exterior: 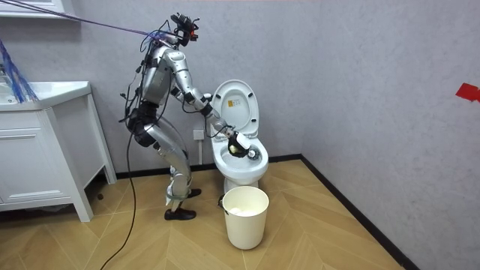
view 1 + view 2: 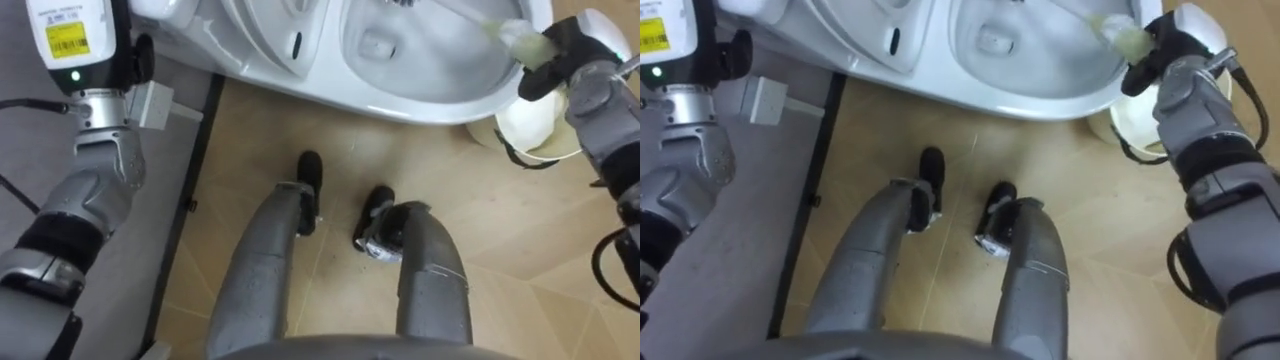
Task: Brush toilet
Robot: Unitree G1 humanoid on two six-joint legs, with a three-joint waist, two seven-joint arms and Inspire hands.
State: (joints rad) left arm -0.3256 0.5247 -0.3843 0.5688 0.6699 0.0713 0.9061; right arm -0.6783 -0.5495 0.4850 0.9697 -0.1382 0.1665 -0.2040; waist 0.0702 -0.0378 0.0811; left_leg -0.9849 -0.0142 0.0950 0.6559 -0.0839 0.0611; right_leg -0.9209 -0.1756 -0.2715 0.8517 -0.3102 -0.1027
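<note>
I stand bent over the white toilet [image 2: 400, 100], close beside it; its lid [image 1: 234, 105] is up. My right hand [image 2: 570, 60] is at the bowl's right rim, curled around the pale handle of the toilet brush [image 2: 505, 32]. The handle slants up and left into the bowl, where the brush's head sits at the view's top edge. In the room view that hand [image 1: 238, 144] reaches into the bowl. My left forearm [image 2: 90, 150] rises along the left side and passes the top edge beside the toilet.
A white waste bin [image 2: 530, 125] stands on the wood floor right of the toilet, just under my right hand. On my left is the grey wall with a dark skirting [image 2: 180, 230] and a socket [image 2: 150, 103]. A white cabinet [image 1: 45, 142] stands behind me.
</note>
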